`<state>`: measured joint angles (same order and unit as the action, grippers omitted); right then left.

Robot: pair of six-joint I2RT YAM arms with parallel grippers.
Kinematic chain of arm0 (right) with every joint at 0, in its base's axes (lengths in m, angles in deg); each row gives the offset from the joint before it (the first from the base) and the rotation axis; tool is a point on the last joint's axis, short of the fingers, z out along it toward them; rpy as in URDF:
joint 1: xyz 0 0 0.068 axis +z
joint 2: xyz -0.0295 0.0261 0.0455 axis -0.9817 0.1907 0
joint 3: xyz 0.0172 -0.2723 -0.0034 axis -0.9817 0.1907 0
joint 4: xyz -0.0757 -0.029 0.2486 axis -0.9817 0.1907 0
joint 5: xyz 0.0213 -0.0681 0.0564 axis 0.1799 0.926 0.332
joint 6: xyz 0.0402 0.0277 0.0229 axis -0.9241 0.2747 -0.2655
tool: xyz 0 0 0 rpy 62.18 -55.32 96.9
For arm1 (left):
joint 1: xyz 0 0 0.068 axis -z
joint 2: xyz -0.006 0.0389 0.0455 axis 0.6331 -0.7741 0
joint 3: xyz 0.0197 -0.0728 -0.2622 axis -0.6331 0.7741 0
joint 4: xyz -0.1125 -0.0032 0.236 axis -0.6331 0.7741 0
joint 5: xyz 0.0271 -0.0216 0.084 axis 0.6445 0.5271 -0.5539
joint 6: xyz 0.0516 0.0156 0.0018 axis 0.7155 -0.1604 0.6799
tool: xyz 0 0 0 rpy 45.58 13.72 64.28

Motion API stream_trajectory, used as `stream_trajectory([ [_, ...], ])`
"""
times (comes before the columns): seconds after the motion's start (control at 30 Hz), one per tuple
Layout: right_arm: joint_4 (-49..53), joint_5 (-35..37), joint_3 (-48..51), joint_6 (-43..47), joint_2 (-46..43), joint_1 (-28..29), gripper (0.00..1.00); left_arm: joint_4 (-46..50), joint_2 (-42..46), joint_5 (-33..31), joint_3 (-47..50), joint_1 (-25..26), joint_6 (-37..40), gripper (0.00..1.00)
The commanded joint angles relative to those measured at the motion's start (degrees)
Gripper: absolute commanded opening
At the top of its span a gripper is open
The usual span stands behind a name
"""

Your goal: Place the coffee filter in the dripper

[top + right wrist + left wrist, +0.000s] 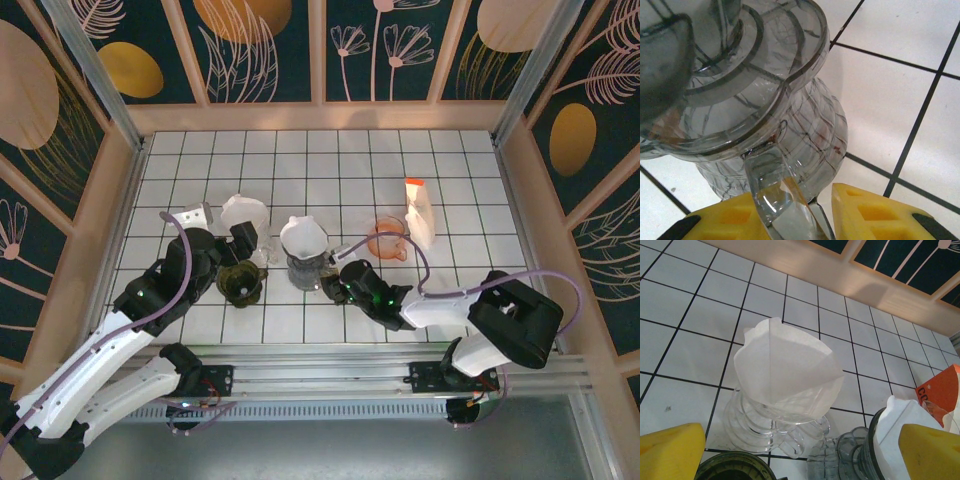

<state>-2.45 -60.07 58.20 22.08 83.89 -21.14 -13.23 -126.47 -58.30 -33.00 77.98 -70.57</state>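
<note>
**Two hands at the drippers: one filter seated, one handle flanked**

My left hand (800, 460) is released. In the left wrist view its two yellow fingertips (670, 450) sit in the bottom corners of the frame, far apart, with nothing between them but the things below.

In the centre of that view is the coffee filter (787, 370), a white paper cone. It is seated in the clear dripper (775, 432), with its rim standing above the glass. The clear dripper stands upright on the white tiled surface (330, 160).

From above, this pair lies left of centre, just beyond my left hand. A dark olive dripper (240, 283) is just below it in the frame.

My right hand (333, 280) is at the glass carafe (305, 272) in the middle of the overhead view. A second dripper (740, 90) sits on the carafe and holds a second filter (303, 237).

In the right wrist view, the carafe's glass handle (780, 195) runs down between my yellow pads (875, 215). It lies against the left one, and a thin gap seems to show on the right. I cannot tell whether the hand is clenched on it.

To the right of the carafe in the overhead view are an orange cup (388, 240) and, just beside it, an orange-and-white package (420, 212).
</note>
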Motion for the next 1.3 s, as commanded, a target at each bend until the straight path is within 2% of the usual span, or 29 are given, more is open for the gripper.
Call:
stream_trajectory([
  [0.0,-3.93,2.69,-1.81,0.94,0.92,-0.54,0.34,1.19,0.2,-1.03,-1.4,0.21,-0.6,0.99],
  [0.6,-10.38,8.68,-3.26,0.56,6.51,-4.7,0.34,1.14,-0.27,-1.11,-1.48,0.22,-0.58,0.99],
  [1.27,-15.66,0.7,-14.0,2.96,20.02,-12.36,0.36,1.5,-1.34,-1.36,-2.28,0.21,-0.06,0.99],
])
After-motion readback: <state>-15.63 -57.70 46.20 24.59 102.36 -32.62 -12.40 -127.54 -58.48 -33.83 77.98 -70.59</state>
